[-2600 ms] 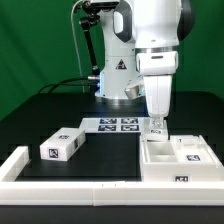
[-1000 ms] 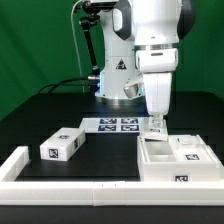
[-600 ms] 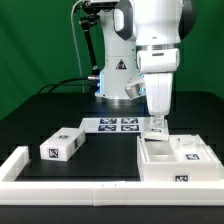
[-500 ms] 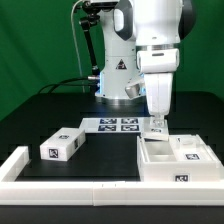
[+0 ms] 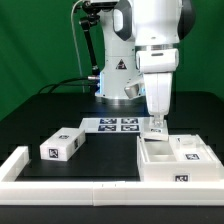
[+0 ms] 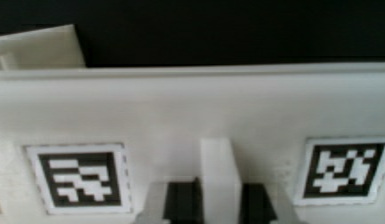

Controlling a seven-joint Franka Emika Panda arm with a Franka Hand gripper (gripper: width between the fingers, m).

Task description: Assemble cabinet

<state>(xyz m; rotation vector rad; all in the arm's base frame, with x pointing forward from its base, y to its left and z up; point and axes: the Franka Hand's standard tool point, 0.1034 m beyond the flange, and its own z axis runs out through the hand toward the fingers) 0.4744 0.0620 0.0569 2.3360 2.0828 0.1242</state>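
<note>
White plastic cabinet body (image 5: 165,176) lies at about 4 o'clock in the exterior view, on the black table (image 5: 108,152), its open side up. A tagged white block (image 5: 188,148) sits inside it toward 3 o'clock. I have the gripper (image 5: 157,126) pointing straight down at the body's far wall, at roughly 11 o'clock of the body and touching or just above it. The finger pads show dark at the bottom of the wrist view, clamped on a white piece. The wrist view shows that held piece (image 6: 189,110) close up, blurred, with two tags and an upright divider between them. A loose drawer block (image 5: 62,144) rests at 9 o'clock, well apart from the body. The marker board (image 5: 118,124) lies near the centre, and the white border rail (image 5: 70,186) runs along 6 to 8 o'clock.
</note>
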